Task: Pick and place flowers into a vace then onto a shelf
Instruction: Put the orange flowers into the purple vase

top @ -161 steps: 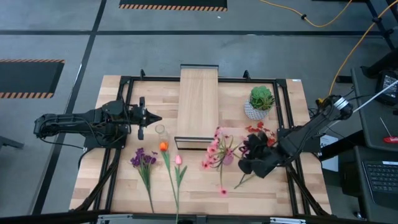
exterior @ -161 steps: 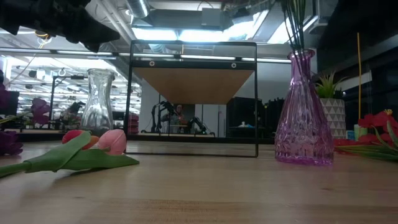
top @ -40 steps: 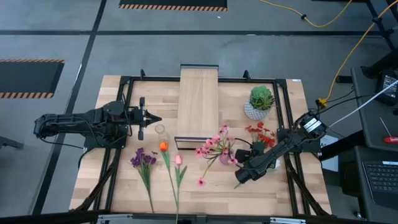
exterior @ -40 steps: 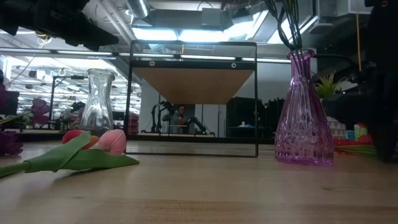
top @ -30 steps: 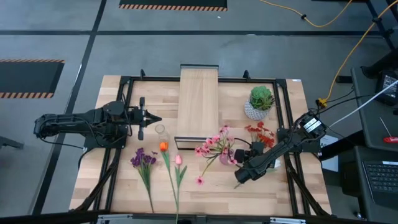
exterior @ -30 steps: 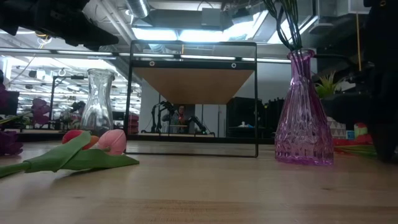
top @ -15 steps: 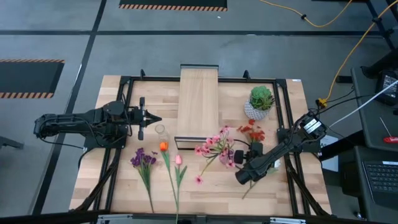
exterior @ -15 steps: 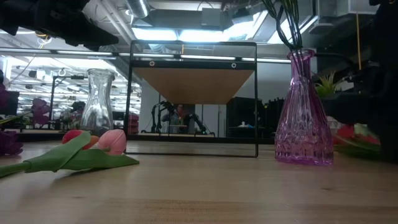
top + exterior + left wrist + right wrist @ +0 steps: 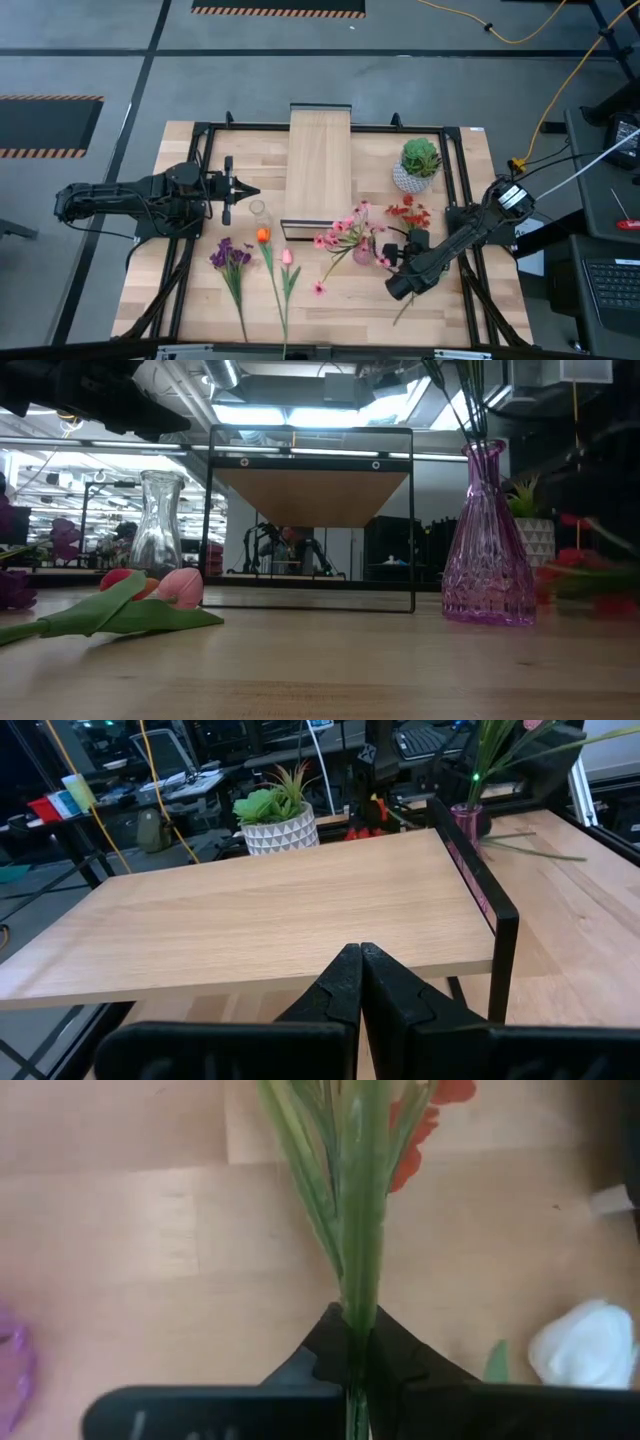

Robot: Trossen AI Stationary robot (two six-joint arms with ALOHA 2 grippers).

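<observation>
R claw clamped on red-bloom flower stem, beside purple vase. L claw closed, empty, facing shelf.

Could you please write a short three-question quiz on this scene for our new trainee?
1. True or false: the right gripper is shut on the stem of the red flowers.
2. Which vase holds the pink blossoms? A) the purple vase B) the clear vase
3. Fill in: the left gripper waits beside the ____.

Key: 1 true; 2 A; 3 shelf.
</observation>
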